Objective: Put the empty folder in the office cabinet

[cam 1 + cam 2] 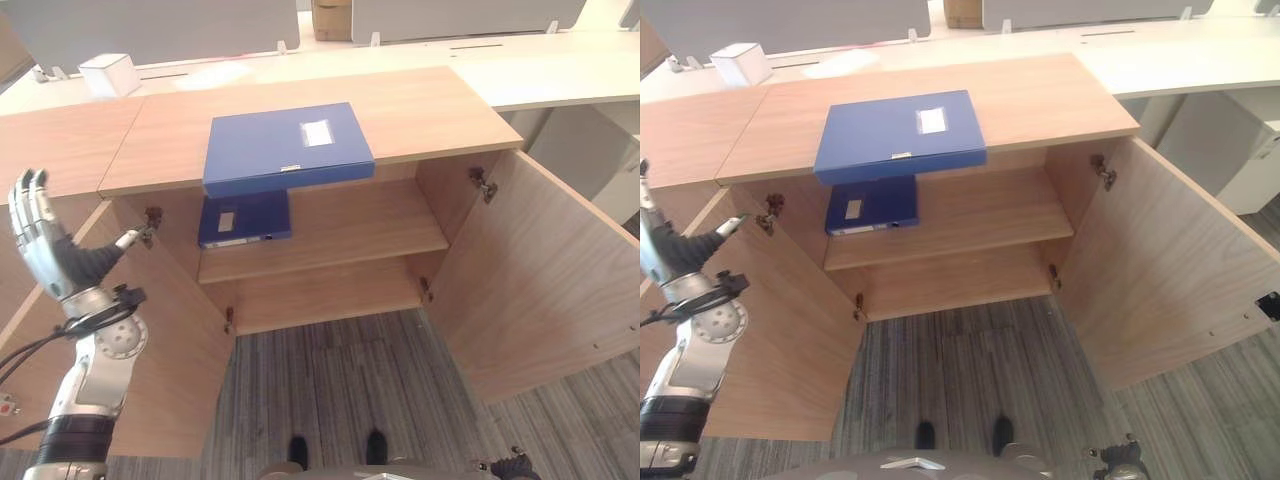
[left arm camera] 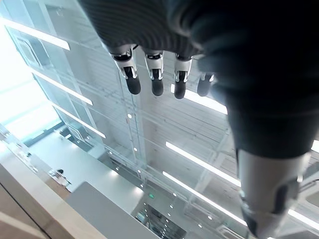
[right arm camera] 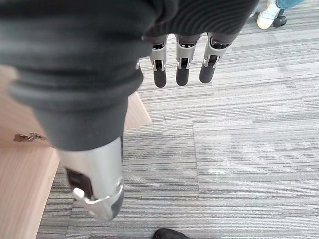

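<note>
Head stereo pair looked steeply down from above at open cabinet (image 1: 330, 240), moderately near. Both eyes shared cabinet top, blue folder (image 1: 287, 147), shelves, both doors, carpet floor (image 1: 340, 400) before cabinet. Left wrist camera pointed upward along left hand (image 2: 199, 30), away from cabinet, toward ceiling lights (image 2: 199, 159). Right wrist camera pointed down along right hand (image 3: 164, 20) at carpet beside cabinet door (image 3: 25, 164), close.

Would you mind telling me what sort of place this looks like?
Most likely an office: a wooden cabinet with its doors open, blue folders on top and on its shelf, long desks with divider screens behind, and grey carpet on the floor.
</note>
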`<state>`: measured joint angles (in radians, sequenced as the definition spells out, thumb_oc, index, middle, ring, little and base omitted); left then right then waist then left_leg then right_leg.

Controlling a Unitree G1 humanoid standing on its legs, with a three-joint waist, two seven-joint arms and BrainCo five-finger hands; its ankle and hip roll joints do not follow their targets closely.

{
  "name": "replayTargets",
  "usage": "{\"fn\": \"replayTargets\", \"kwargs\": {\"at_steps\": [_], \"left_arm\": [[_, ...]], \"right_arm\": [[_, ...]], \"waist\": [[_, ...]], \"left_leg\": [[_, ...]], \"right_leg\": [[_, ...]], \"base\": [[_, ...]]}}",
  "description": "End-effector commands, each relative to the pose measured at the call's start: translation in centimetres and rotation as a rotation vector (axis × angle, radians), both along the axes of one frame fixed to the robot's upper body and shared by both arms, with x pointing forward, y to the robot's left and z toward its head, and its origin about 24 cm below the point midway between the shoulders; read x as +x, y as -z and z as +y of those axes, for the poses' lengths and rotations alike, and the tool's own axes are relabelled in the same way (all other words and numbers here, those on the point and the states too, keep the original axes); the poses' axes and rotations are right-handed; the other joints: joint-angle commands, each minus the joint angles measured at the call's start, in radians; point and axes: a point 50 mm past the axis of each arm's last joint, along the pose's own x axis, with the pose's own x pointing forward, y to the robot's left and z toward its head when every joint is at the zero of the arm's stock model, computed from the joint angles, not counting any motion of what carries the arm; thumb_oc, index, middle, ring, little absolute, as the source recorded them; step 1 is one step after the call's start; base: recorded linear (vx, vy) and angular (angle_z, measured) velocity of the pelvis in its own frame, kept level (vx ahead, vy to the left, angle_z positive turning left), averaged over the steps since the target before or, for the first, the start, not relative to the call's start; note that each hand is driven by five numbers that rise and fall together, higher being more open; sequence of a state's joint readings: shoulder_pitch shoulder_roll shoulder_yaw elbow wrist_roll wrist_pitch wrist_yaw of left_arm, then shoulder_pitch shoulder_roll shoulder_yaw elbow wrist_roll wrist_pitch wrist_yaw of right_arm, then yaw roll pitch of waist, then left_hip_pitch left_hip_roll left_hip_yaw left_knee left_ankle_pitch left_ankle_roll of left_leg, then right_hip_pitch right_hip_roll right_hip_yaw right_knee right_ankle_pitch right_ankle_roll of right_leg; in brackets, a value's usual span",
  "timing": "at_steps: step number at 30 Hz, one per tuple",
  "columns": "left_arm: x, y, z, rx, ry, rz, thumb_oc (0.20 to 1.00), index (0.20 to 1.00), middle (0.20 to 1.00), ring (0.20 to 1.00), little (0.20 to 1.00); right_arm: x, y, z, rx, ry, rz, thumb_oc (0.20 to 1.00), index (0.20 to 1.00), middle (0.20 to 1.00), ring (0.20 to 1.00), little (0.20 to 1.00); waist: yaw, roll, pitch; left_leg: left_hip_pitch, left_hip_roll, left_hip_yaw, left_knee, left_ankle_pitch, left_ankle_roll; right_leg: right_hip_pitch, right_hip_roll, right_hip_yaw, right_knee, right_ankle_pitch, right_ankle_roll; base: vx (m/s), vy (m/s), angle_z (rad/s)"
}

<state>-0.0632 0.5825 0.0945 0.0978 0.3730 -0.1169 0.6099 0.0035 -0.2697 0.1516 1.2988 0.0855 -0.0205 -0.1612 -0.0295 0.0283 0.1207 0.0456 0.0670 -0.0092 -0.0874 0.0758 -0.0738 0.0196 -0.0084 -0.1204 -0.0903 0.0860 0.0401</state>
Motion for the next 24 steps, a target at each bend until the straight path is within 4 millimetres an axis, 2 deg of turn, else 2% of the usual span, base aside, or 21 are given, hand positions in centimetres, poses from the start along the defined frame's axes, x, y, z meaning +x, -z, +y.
{"fn": "replayTargets", "kwargs": {"at_steps": [1,10,13,16,20,24], "left_arm": [[2.2,-3.1,-0.6,0.161,0.086,-0.029,1.000,1.000,1.000,1.000,1.000],[5.0,-1.7,-3.4,0.313,0.205,0.132,1.000,1.000,1.000,1.000,1.000],[5.1,-1.7,-3.4,0.313,0.207,0.131,1.000,1.000,1.000,1.000,1.000],[6.1,-1.7,-3.8,0.398,0.215,0.175,1.000,1.000,1.000,1.000,1.000],[6.4,-1.9,-3.8,0.431,0.216,0.185,1.000,1.000,1.000,1.000,1.000],[7.2,-2.9,-3.6,0.514,0.194,0.184,1.000,1.000,1.000,1.000,1.000]], "right_arm": [[1.4,-0.4,-0.5,-0.037,-0.060,-0.016,1.000,1.000,1.000,1.000,1.000],[0.3,-0.2,-0.7,-0.033,-0.032,0.008,1.000,1.000,1.000,1.000,1.000],[0.3,-0.2,-0.7,-0.033,-0.030,0.007,1.000,1.000,1.000,1.000,1.000],[-0.5,-0.2,-1.0,-0.038,-0.012,0.031,1.000,1.000,1.000,1.000,1.000],[-0.8,-0.2,-1.1,-0.041,-0.005,0.037,1.000,1.000,1.000,1.000,1.000],[-1.1,-0.2,-1.3,-0.042,0.016,0.036,1.000,1.000,1.000,1.000,1.000]], "waist": [[-0.035,-0.048,-0.011],[-0.074,-0.038,-0.017],[-0.072,-0.038,-0.017],[-0.086,-0.032,-0.024],[-0.091,-0.029,-0.025],[-0.101,-0.021,-0.029]], "left_leg": [[0.028,0.020,0.014,0.000,-0.116,-0.040],[0.021,0.020,0.036,0.000,-0.118,-0.037],[0.020,0.020,0.036,0.000,-0.118,-0.037],[0.016,0.022,0.047,0.000,-0.119,-0.038],[0.015,0.023,0.049,0.000,-0.119,-0.039],[0.011,0.023,0.056,0.000,-0.118,-0.040]], "right_leg": [[0.058,-0.066,0.026,0.003,-0.108,0.073],[0.038,-0.071,0.045,0.003,-0.096,0.084],[0.037,-0.071,0.045,0.003,-0.096,0.085],[0.029,-0.072,0.052,0.003,-0.095,0.088],[0.028,-0.072,0.054,0.003,-0.094,0.089],[0.020,-0.072,0.057,0.003,-0.093,0.092]], "base": [[0.01,0.010,-0.04],[0.00,0.003,-0.04],[0.00,0.002,-0.11],[0.01,-0.001,-0.06],[0.00,0.000,0.00],[0.00,0.000,0.00]]}}
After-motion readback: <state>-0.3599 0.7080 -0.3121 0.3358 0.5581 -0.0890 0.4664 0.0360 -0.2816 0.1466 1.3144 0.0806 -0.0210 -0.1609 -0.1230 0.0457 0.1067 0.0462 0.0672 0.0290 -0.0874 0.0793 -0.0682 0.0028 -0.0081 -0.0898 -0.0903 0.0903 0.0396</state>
